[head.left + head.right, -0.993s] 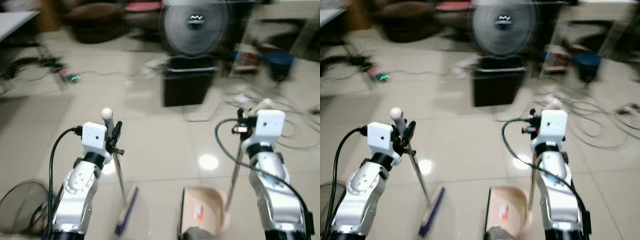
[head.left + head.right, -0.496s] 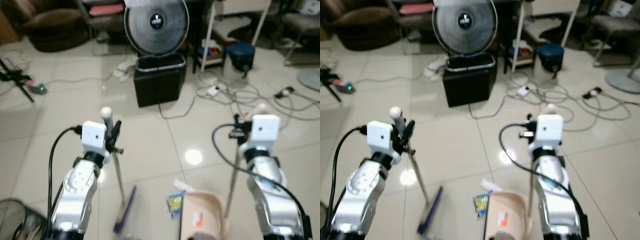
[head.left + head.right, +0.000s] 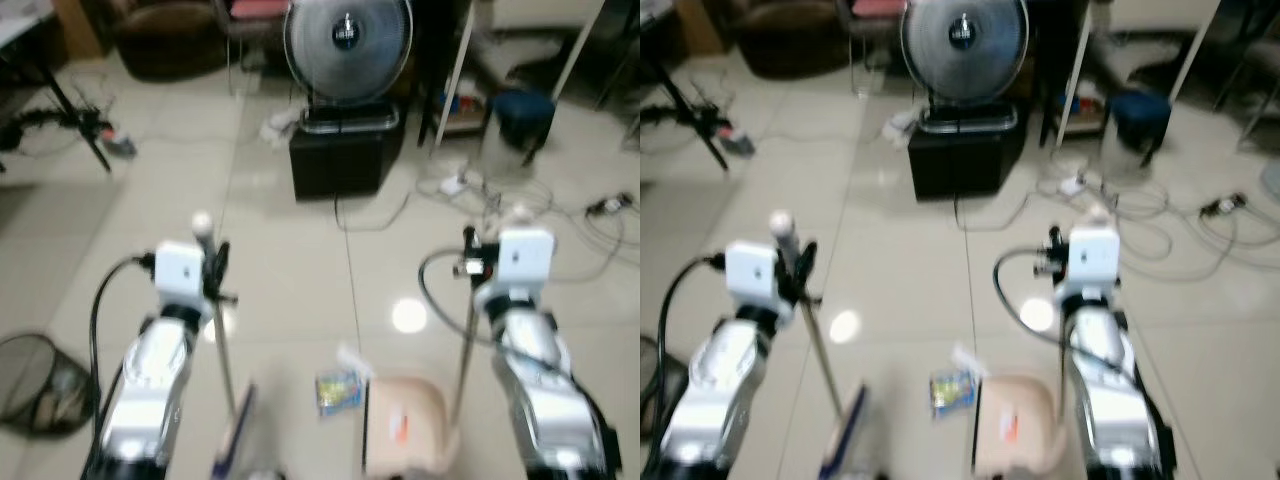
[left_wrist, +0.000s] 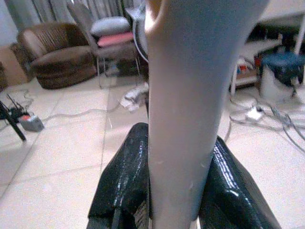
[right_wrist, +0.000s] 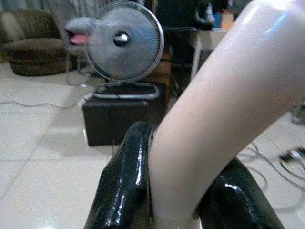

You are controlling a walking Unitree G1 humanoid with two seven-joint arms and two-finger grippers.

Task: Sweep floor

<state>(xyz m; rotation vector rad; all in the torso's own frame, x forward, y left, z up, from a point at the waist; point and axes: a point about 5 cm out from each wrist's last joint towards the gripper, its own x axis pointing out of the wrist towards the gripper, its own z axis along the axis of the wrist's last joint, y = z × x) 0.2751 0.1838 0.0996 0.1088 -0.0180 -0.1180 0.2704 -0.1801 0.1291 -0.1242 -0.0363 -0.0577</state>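
We stand on a tiled floor (image 3: 290, 250) with a fan (image 3: 347, 40) and a black bin (image 3: 340, 158) ahead, loose cables (image 3: 560, 215) to the right and a mesh basket (image 3: 40, 385) at far left. The dustpan (image 3: 403, 440) rests on the floor, with its upright handle (image 3: 466, 345) clamped in the right pincer (image 5: 176, 191). The broom (image 3: 228, 400) stands beside it; the left pincer (image 4: 176, 176) is closed around the broom's pale grip, and the brush head (image 3: 232, 455) is at floor level. A small wrapper (image 3: 340, 390) lies just beside the dustpan's mouth, between brush and pan.

Risks, in our judgement:
- A fast stroke could flick the light wrapper past the pan.
- A tilted pan lip would let debris slide underneath.
- Walking right could snag the cables.
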